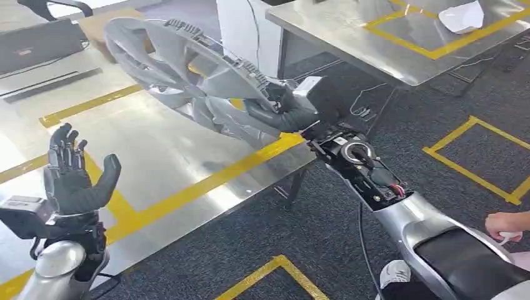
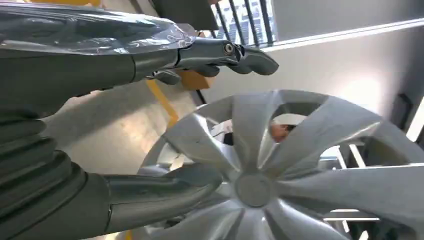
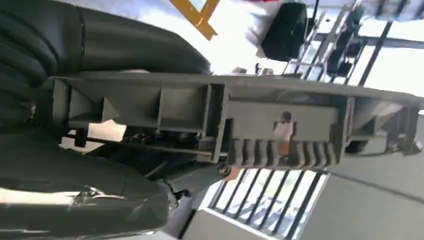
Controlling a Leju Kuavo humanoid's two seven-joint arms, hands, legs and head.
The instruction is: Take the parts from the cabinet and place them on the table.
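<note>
A large grey plastic wheel cover with broad spokes hangs tilted above the steel table. My right hand grips its rim at the near right side. The right wrist view looks along that ribbed rim edge-on. My left hand is raised at the table's near left, upright, fingers spread, holding nothing. In the left wrist view the wheel cover's spoked face lies beyond my left hand, apart from it.
The table carries yellow tape lines. A second steel table with a white object stands at the back right. Dark carpet with yellow floor squares lies between. A person's hand is at the right edge.
</note>
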